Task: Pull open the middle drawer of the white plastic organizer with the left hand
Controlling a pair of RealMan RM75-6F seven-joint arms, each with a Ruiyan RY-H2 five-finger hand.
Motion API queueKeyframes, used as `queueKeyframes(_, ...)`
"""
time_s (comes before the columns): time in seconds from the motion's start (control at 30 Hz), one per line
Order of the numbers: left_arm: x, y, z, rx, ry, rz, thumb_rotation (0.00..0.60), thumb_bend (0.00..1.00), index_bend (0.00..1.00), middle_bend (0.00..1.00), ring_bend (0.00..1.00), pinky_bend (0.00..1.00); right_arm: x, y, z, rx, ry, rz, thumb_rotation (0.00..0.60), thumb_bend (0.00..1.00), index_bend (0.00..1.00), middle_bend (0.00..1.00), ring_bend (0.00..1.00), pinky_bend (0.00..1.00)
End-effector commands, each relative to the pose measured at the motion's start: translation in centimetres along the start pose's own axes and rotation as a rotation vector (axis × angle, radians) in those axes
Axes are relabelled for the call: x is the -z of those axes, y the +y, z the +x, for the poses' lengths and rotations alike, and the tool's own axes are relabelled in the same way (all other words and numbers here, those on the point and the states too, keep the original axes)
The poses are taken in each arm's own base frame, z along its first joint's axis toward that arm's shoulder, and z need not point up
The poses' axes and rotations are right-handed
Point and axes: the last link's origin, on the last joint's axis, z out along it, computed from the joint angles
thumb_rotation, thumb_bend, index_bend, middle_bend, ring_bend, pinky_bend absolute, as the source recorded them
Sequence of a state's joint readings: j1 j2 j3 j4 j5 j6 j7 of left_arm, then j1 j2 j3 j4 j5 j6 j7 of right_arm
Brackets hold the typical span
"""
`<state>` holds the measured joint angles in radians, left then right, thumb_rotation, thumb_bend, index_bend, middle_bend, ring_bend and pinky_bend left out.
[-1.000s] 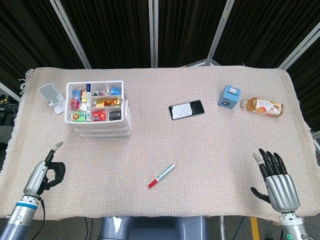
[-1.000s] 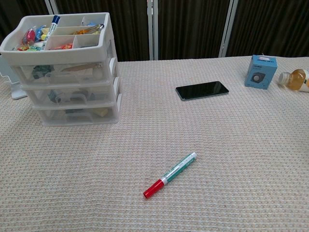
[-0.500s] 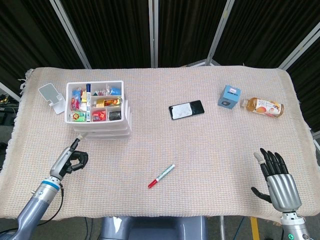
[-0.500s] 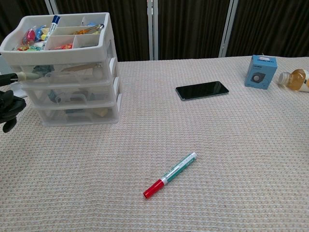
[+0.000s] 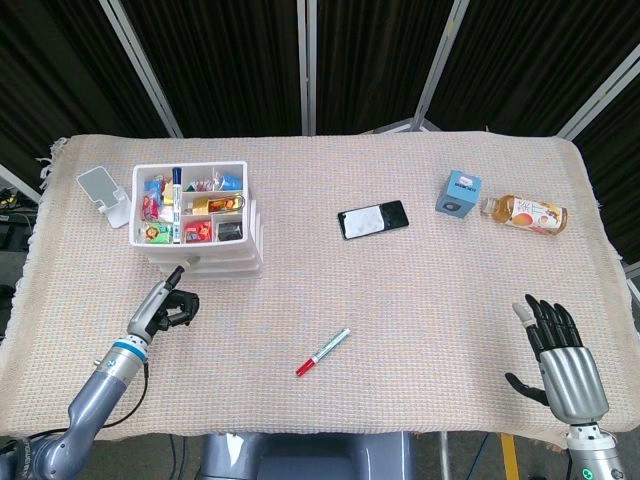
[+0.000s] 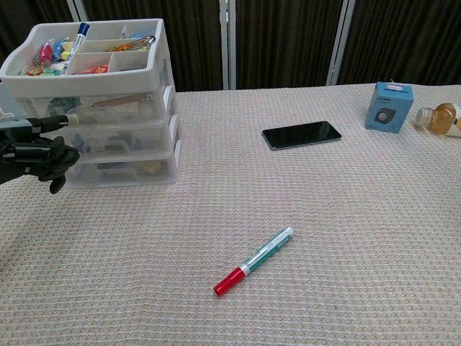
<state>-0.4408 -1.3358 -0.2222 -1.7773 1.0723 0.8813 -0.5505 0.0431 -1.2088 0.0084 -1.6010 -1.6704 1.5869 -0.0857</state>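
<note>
The white plastic organizer (image 5: 200,235) (image 6: 108,108) stands at the table's left, with a filled open tray on top and three closed clear drawers below. Its middle drawer (image 6: 119,138) is closed. My left hand (image 5: 166,307) (image 6: 39,150) is just in front of the drawers, one finger stretched toward the top drawer and the others curled in, holding nothing. Whether the fingertip touches the drawer I cannot tell. My right hand (image 5: 562,355) rests open at the table's near right corner, far from the organizer; the chest view does not show it.
A red-capped marker (image 5: 322,351) (image 6: 253,260) lies in the near middle. A black phone (image 5: 372,219) (image 6: 301,134) lies at centre. A blue box (image 5: 458,193) (image 6: 389,106) and a bottle (image 5: 525,213) (image 6: 441,118) are at the far right. A white stand (image 5: 103,193) sits left of the organizer.
My left hand has moved forward and rightward from the table's near left edge up to the front of the organizer's drawers. The right hand has stayed in place.
</note>
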Motion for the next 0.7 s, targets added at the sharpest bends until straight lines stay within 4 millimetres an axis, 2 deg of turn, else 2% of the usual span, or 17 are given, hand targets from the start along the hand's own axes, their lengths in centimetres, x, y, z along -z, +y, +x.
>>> queueKeyframes(0.03, -0.5, 0.3, -0.4, 0.003, 0.0, -0.01, 0.6, 0.9, 0.07, 0.78, 0.78, 0.65, 0.0, 0.0, 0.1, -0.003, 0.003, -0.001, 0.6, 0.02, 0.0, 0.0, 0.0, 0.0)
queueKeyframes(0.7, -1.8, 0.6, -2.1, 0.016, -0.036, -0.027, 0.6, 0.9, 0.07, 0.78, 0.78, 0.65, 0.0, 0.0, 0.0, -0.003, -0.007, -0.005, 0.6, 0.02, 0.0, 0.0, 0.0, 0.0)
